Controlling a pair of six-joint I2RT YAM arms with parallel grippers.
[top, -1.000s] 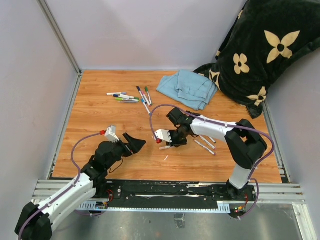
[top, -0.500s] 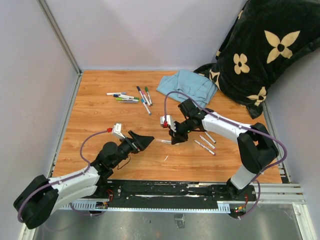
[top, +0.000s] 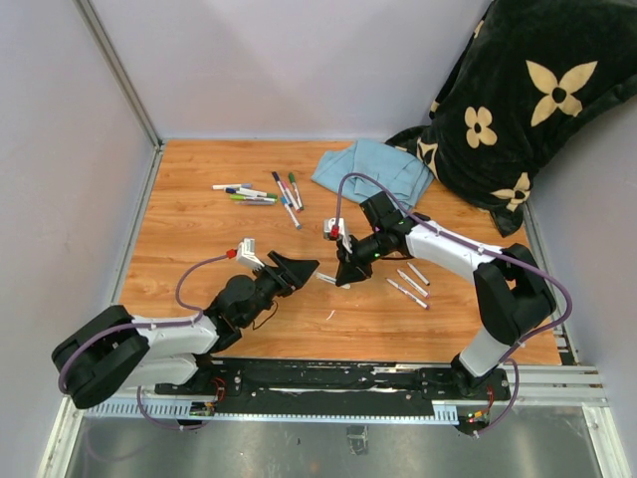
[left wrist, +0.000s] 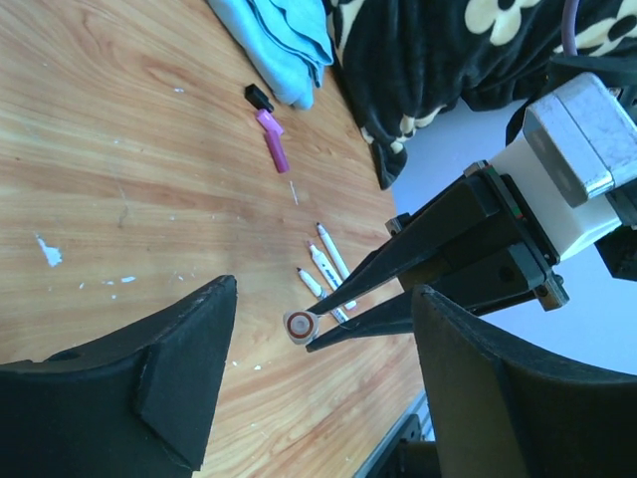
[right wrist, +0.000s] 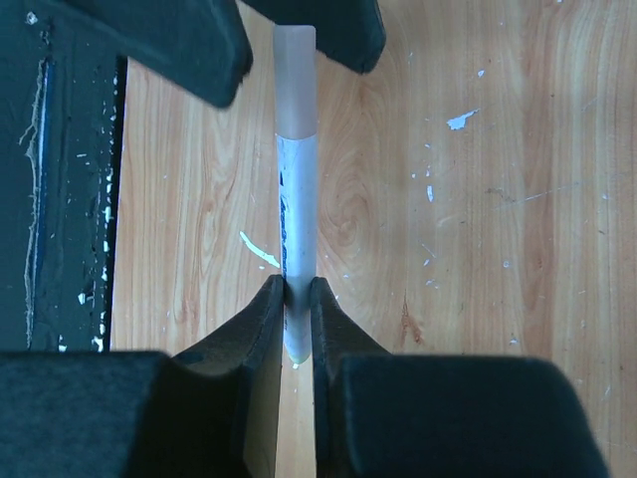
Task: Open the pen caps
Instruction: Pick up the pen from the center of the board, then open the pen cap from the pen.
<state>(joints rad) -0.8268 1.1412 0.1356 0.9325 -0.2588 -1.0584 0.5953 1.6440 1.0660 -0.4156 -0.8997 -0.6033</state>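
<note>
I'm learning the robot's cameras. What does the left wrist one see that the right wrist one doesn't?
Only left wrist: the blue cloth, the flowered blanket, a loose pink cap and three spare markers. Only right wrist: the whole length of the held marker, side on. Both: the open left jaws, and the right jaws shut on that marker, over the wooden table.

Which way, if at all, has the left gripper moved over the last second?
Yes. In the top view the left gripper has moved forward and to the right, ending nearer the blue cloth, which has stayed put.
</note>
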